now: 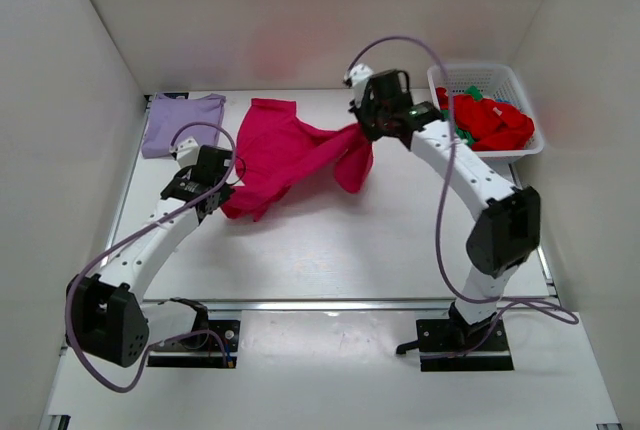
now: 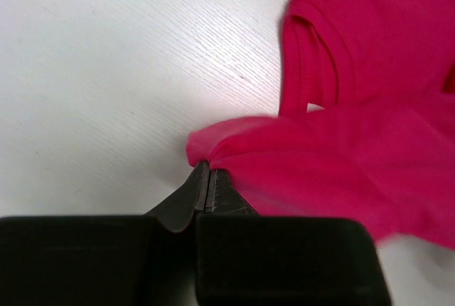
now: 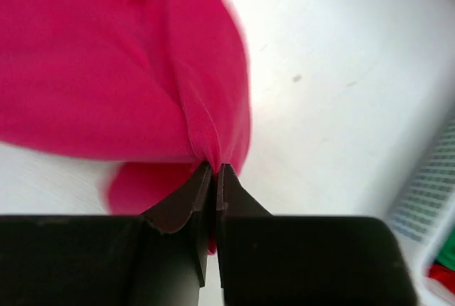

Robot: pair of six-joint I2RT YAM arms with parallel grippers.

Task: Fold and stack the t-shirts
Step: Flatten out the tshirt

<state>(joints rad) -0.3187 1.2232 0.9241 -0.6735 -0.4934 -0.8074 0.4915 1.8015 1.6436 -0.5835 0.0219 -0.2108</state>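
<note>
A large magenta-pink t-shirt (image 1: 285, 155) lies crumpled across the middle of the table, its right part and lower left edge lifted. My left gripper (image 1: 222, 195) is shut on the shirt's lower left edge (image 2: 213, 151), above the table. My right gripper (image 1: 366, 130) is shut on a bunched fold of the same shirt (image 3: 213, 146) and holds it above the table, with cloth hanging below it. A pale lavender t-shirt (image 1: 180, 122) lies folded at the back left. Red (image 1: 495, 122) and green (image 1: 472, 92) shirts fill the basket.
A white plastic lattice basket (image 1: 490, 75) stands at the back right, close behind my right arm; its wall shows in the right wrist view (image 3: 430, 192). White walls enclose the table on the left, back and right.
</note>
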